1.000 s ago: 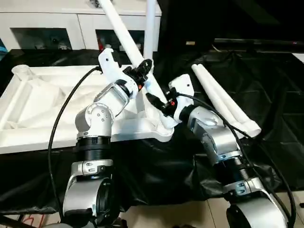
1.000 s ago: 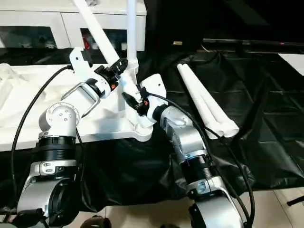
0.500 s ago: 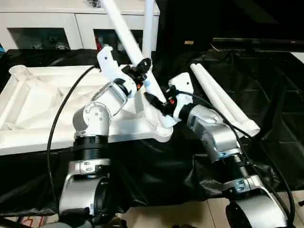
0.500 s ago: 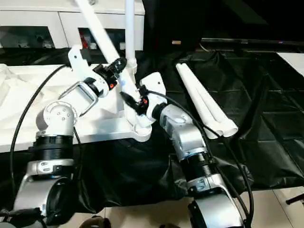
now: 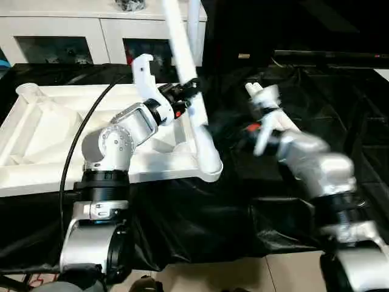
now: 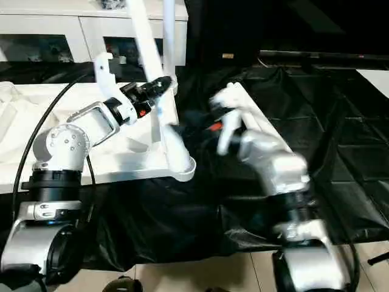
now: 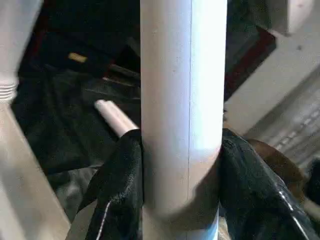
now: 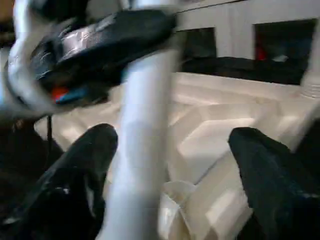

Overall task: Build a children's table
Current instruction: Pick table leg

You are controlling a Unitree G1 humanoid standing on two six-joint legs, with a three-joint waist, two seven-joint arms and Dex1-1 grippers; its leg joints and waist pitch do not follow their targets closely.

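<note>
Table top: the white plastic rectangular table top [image 5: 55,131] lies ribbed underside up on the black cloth [image 5: 340,103], so its round corner sockets face upward.
Held leg: a long white tapered tube leg [image 5: 193,103] stands tilted, its lower end in the near corner socket [image 5: 209,170].
Left gripper: the left gripper [image 7: 181,200] has its black fingers [image 7: 120,190] clamped either side of that leg (probably steadying it while it seats).
Right gripper: the right gripper [image 8: 172,185] is spread wide with nothing between its fingers, clear of the leg.
Other legs: one upright leg [image 5: 193,18] occupies the far socket; two spare white legs [image 6: 258,125] lie on the cloth.
</note>
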